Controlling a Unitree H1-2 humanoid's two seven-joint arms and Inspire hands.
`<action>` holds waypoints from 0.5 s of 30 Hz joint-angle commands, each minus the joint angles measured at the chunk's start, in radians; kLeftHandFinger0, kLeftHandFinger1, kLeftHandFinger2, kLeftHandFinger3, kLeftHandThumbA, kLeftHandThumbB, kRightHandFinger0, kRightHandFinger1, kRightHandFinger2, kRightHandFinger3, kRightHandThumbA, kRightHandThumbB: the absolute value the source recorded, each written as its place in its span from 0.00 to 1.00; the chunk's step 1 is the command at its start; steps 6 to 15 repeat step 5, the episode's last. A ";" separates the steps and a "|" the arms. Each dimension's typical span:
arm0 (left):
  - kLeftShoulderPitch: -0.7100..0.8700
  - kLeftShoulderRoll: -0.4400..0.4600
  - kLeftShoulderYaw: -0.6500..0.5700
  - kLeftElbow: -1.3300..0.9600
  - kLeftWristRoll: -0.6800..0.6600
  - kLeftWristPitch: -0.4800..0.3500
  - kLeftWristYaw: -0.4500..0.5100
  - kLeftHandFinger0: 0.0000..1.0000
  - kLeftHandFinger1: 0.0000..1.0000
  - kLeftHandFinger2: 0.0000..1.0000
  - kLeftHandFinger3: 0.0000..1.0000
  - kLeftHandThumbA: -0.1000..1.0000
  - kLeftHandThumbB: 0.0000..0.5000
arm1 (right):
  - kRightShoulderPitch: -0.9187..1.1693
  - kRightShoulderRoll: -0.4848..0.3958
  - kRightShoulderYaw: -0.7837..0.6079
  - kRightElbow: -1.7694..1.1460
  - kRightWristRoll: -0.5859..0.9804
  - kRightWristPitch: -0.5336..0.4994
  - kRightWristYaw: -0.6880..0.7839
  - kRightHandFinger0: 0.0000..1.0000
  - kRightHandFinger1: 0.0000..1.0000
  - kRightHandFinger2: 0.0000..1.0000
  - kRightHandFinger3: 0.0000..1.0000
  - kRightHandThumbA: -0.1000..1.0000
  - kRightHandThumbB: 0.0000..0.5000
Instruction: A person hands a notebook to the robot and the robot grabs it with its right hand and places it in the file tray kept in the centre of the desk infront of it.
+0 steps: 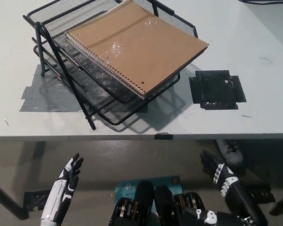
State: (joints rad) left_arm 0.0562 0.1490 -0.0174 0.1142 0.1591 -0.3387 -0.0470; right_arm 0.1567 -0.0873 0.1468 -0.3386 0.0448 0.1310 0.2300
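Notebook (137,47), brown-covered and spiral-bound, lay flat on the top tier of the black mesh file tray (61,19), its near right corner jutting out past the tray's rim. The tray stood toward the far left part of the pale surface (254,113), over strips of grey tape (47,96). A square patch of black tape (217,89) sat to the right of the tray, near the front edge.

Both hands hung below the front edge of the surface, well apart from the notebook. The black right hand (221,174) was at the lower right, its fingers (208,162) spread and released, holding nothing, the arm running down toward the bottom right corner. The white left hand (68,176) rested at the lower left, fingers loosely apart and pointing upward, also empty.
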 commanded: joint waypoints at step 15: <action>0.005 0.011 -0.009 -0.025 -0.014 -0.085 -0.001 1.00 1.00 1.00 1.00 1.00 0.90 | -0.012 -0.001 0.006 0.110 -0.074 -0.191 -0.037 1.00 1.00 1.00 1.00 1.00 0.68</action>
